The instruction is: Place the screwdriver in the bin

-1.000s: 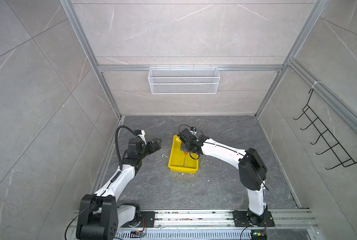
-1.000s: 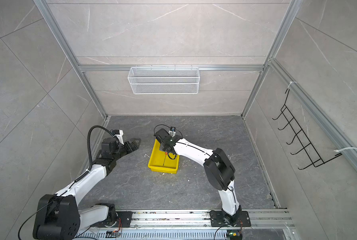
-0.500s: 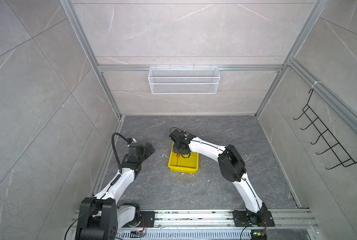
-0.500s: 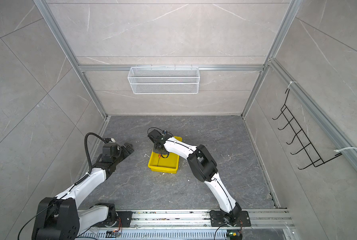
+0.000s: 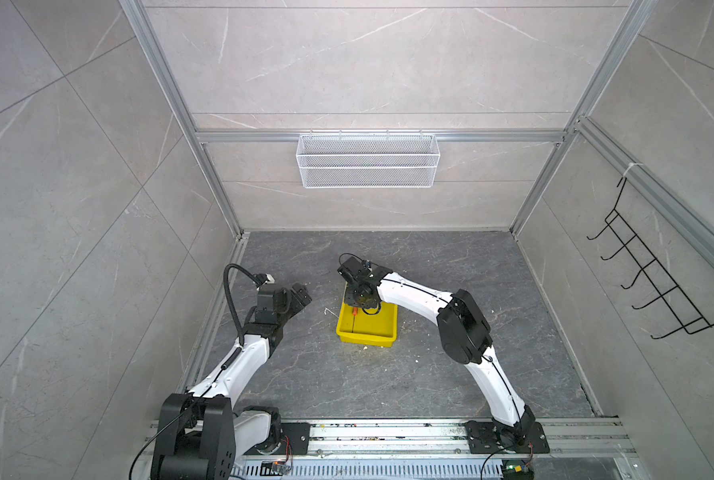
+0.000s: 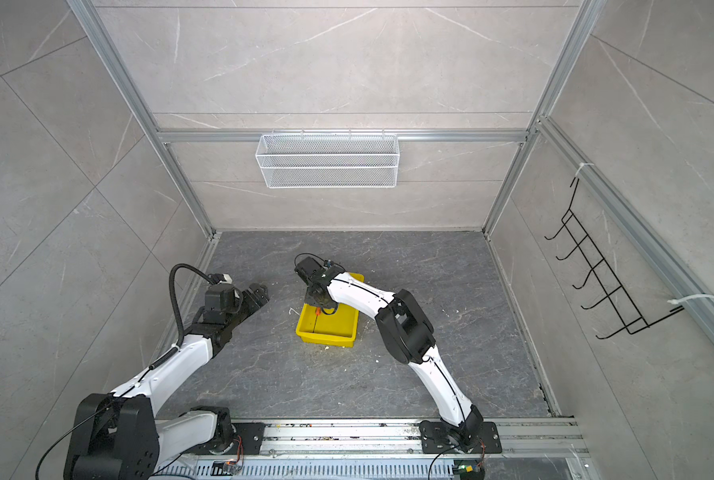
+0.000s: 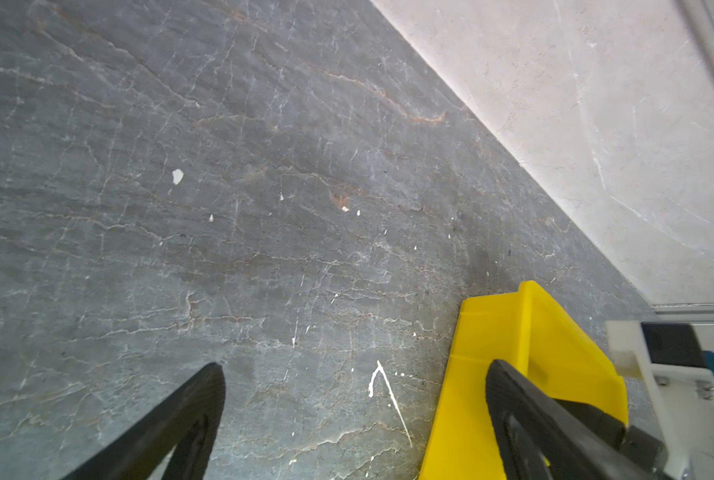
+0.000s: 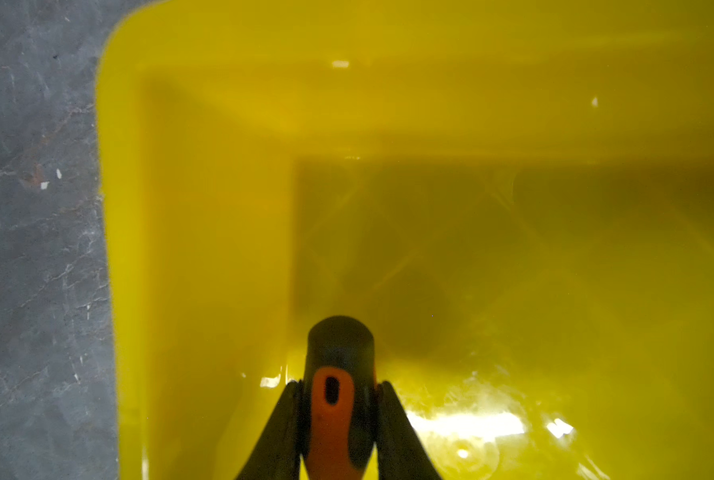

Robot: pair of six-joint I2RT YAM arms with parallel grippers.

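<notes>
While pale tiled walls (image 5: 368, 62) close off three sides, the dark grey veined counter (image 5: 388, 374) fills the bottom of the cell. Two white-and-black arms rise from a rail (image 5: 388, 432) at its near edge: the left arm (image 5: 243, 361) and the right arm (image 5: 413, 293). A white wire-mesh basket (image 5: 368, 166) hangs on the back wall, and a black hook rack (image 5: 654, 286) hangs on the right-hand wall. Near the middle of the counter sits the yellow bin (image 5: 365, 337), shown in both top views. The left end effector (image 5: 301, 295) hovers over bare counter to the left of the bin, apart from it. In the left wrist view its two black fingers (image 7: 199, 407) are spread wide with nothing between them. The right end effector (image 8: 339, 388) reaches down into the far left part of the bin. Its fingers are pressed against either side of the screwdriver (image 8: 332, 415), pinching the orange handle just behind its black end. In both top views the thin dark shaft runs from the handle toward the bin's near wall, close along the left wall. Whether the tip touches the bin floor cannot be told. Small white flecks (image 7: 177, 176) dot the counter beside the bin.
</notes>
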